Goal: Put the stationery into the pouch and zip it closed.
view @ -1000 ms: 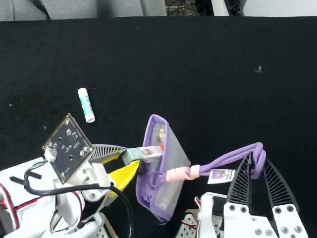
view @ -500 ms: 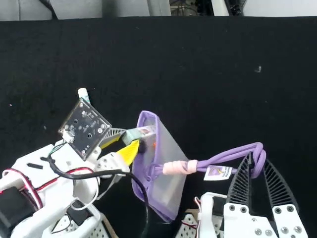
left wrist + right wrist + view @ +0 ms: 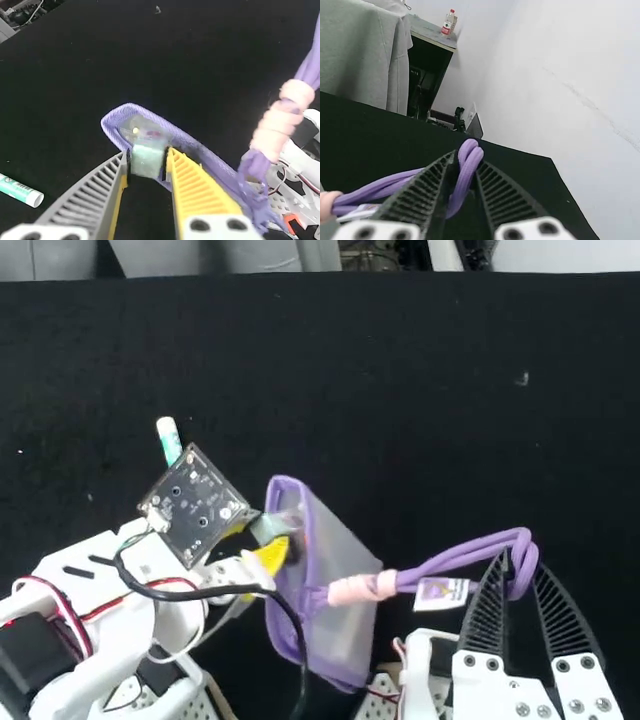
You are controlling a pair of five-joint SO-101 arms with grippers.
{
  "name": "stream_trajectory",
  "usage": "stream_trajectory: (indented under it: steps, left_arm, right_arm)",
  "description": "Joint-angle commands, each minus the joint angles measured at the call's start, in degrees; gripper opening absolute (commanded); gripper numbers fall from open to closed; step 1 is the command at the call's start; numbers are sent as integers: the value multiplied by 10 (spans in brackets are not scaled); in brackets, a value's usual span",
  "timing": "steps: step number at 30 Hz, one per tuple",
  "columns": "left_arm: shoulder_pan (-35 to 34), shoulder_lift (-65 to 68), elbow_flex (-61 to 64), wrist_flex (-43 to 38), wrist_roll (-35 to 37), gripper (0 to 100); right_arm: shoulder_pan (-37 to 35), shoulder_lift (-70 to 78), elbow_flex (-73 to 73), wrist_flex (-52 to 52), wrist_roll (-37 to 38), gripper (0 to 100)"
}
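The left gripper (image 3: pixel 147 156), opening around a pale green block (image 3: pixel 145 164), releases it at the open mouth of the purple pouch (image 3: pixel 335 590) at the black table's (image 3: pixel 420 380) near side, while the right gripper (image 3: pixel 462 172) pinches the pouch's purple cord (image 3: pixel 465 555) and a green-and-white tube (image 3: pixel 168 440) lies near the left arm.

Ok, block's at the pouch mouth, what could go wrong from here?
The pale green block between the opening left fingers sits at the rim of the pouch; released now, it might catch and drop outside. The right hand grips only the purple strap, so pushing could slide the pouch.
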Motion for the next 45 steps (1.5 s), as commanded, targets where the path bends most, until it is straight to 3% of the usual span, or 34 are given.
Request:
stream_trajectory:
  steps: [1, 12, 20, 25, 35, 45]
  left_arm:
    - [-1, 5, -6, -2, -3, 141]
    - [-21, -1, -7, -30, 10, 142]
    - [-286, 5, -51, -53, 45, 142]
    - [-373, 28, -63, -71, 87, 142]
    - [-493, 310, -175, -64, 149, 189]
    - [-509, 590, -284, 5, 149, 196]
  right_arm:
    - [6, 2, -7, 18, -5, 11]
    - [6, 2, -7, 18, -5, 11]
    - [6, 2, -7, 18, -5, 11]
    - [6, 2, -7, 18, -5, 11]
    - [6, 2, -7, 18, -5, 11]
    - [6, 2, -7, 18, -5, 11]
